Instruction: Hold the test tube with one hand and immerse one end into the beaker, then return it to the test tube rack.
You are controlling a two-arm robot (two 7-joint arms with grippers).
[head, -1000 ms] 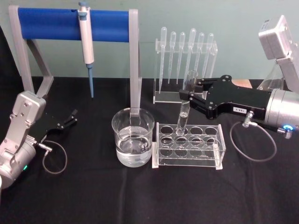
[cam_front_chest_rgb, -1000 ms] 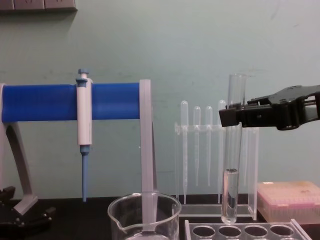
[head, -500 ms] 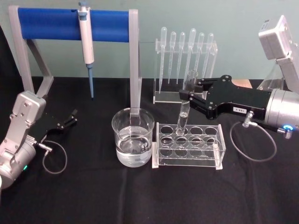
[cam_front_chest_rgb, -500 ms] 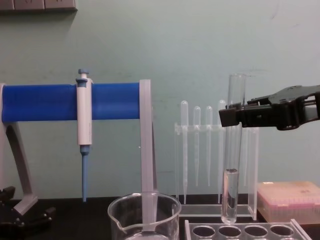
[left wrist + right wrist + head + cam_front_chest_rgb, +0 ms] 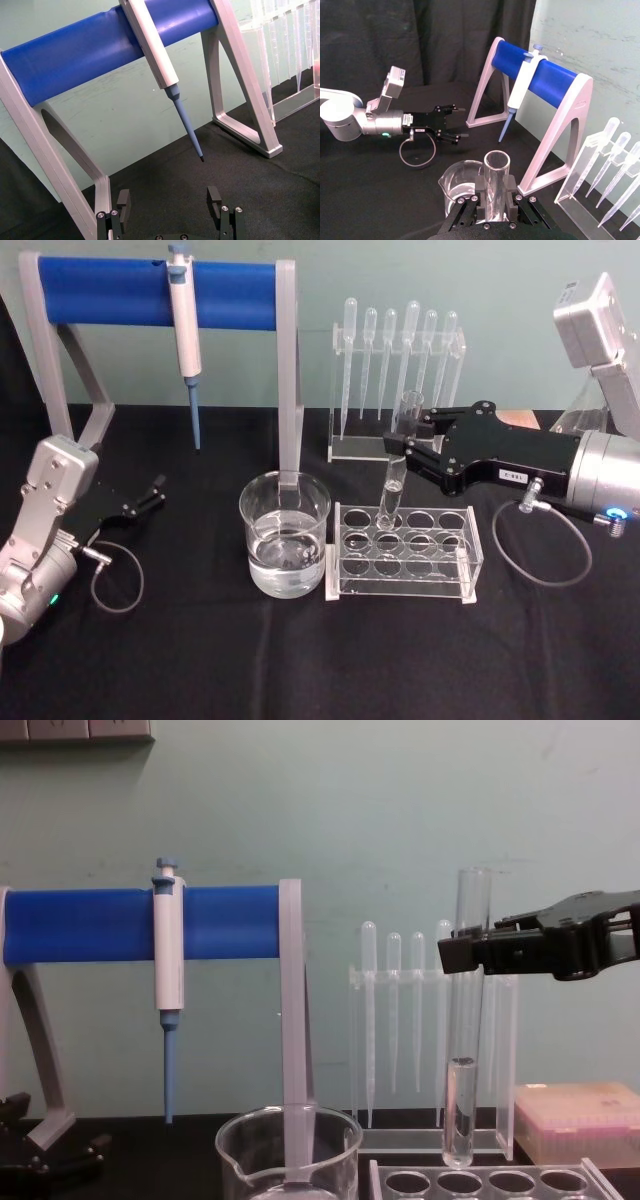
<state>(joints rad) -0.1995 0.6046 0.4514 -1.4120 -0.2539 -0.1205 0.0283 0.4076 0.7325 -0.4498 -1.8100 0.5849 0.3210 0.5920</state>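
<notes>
The test tube [image 5: 397,468] hangs upright over the back row of the clear tube rack [image 5: 404,550], its rounded bottom just above the holes. My right gripper [image 5: 402,445] is shut on the test tube near its rim. In the chest view the test tube [image 5: 465,1040] stands upright in my right gripper [image 5: 462,952], a little liquid in its lower end. In the right wrist view the jaws clamp the test tube [image 5: 496,187] on both sides. The beaker [image 5: 285,545], part filled with clear liquid, stands left of the rack. My left gripper [image 5: 157,490] rests open at the far left.
A blue-barred stand [image 5: 150,292] holding a white-and-blue micropipette [image 5: 185,335] stands behind the beaker. A clear holder with several plastic pipettes [image 5: 398,370] is behind the rack. A pink tip box [image 5: 580,1120] sits at the right. The table [image 5: 300,660] is covered in black cloth.
</notes>
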